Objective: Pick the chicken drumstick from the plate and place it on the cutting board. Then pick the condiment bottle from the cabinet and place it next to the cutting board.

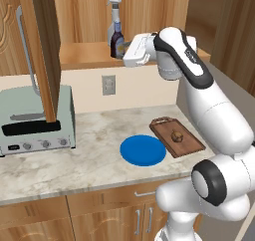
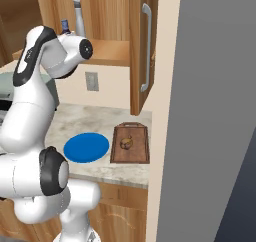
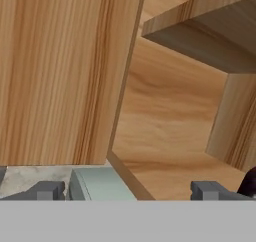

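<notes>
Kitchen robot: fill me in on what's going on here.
The drumstick already lies on the cutting board, and the blue plate beside it is bare. The arm has reached up into the open cabinet, its gripper open and holding nothing, right beside the condiment bottle on the shelf. A grey spray bottle stands just behind that bottle. The bottle has not yet been grasped.

Item count, per views:
- Plate [image 1: 143,150]: 1 ea., blue.
- Cutting board [image 1: 188,144]: 1 ea.
- Chicken drumstick [image 1: 176,135]: 1 pc.
- Bottles on cabinet shelf [image 1: 82,55]: 2 total, i.e. 1 condiment bottle [image 1: 117,42] + 1 spray bottle [image 1: 113,13].
- Toaster oven [image 1: 35,121]: 1 unit; knobs: 3.
- Wall outlet [image 1: 108,84]: 1.
- Cabinet doors seen w/ long handle [image 2: 145,47]: 1 per base view.
</notes>
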Controlling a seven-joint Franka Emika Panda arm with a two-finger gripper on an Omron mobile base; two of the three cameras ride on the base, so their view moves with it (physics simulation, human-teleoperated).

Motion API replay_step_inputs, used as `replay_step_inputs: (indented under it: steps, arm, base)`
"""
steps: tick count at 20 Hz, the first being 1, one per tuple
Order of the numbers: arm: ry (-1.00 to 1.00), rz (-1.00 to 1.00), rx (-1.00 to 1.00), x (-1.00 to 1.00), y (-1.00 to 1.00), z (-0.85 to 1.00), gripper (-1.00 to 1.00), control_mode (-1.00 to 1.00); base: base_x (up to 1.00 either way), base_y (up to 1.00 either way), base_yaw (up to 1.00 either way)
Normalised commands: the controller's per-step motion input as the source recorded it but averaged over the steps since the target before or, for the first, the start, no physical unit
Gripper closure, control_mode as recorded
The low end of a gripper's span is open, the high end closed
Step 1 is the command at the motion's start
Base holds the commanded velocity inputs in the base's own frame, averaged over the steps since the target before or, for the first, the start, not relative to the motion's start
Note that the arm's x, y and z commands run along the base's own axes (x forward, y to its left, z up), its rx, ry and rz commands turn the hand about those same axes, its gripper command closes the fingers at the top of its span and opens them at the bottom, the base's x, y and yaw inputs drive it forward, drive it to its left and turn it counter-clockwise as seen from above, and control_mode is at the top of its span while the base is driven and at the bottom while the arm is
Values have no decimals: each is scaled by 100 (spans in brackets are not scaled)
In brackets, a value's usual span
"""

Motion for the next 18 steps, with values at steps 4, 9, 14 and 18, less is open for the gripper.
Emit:
replay_step_inputs:
  steps: [4, 9, 14, 18]
  arm:
    - [0, -5, 0, 10, -11, 0, -100, -100]
    - [0, -6, 0, 11, -5, 0, -100, -100]
    - [0, -5, 0, 15, 0, 2, -100, -100]
    - [0, -4, 0, 16, 0, 7, -100, -100]
  base:
    - [0, 0, 0]
    - [0, 0, 0]
    - [0, 0, 0]
    - [0, 0, 0]
